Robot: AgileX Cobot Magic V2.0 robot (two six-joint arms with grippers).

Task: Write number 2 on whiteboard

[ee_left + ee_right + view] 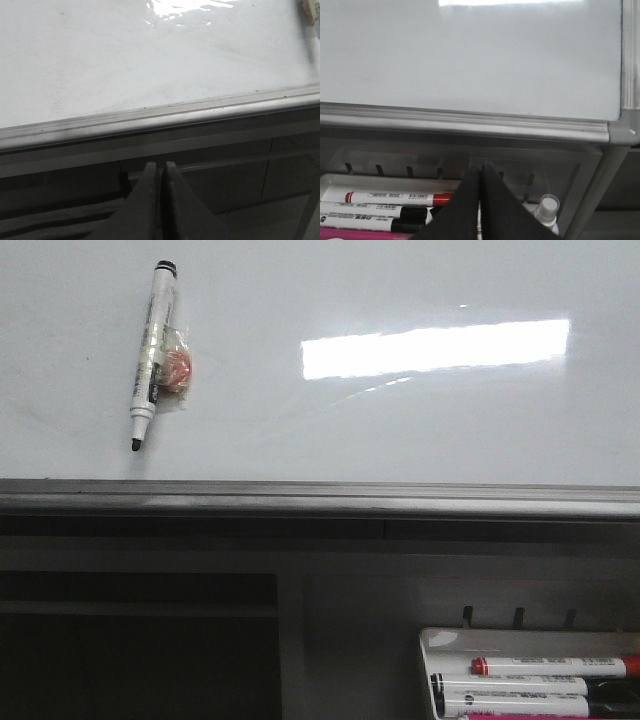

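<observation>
The whiteboard (400,430) is a glossy white board with a grey metal edge and fills the far half of the front view; no number 2 shows on it. A white marker with a black tip and no cap (150,355) lies on the board at the far left. The board also shows in the left wrist view (100,65) and the right wrist view (470,55). My left gripper (160,167) is shut and empty, in front of the board's near edge. My right gripper (481,167) is shut and empty, above the marker tray. Neither gripper shows in the front view.
A small wrapped red object (178,368) lies beside the marker. A white tray (440,640) at the near right holds several markers, one red-capped (400,198), and a small clear-capped bottle (547,207). The board's grey edge (320,495) runs across the front view.
</observation>
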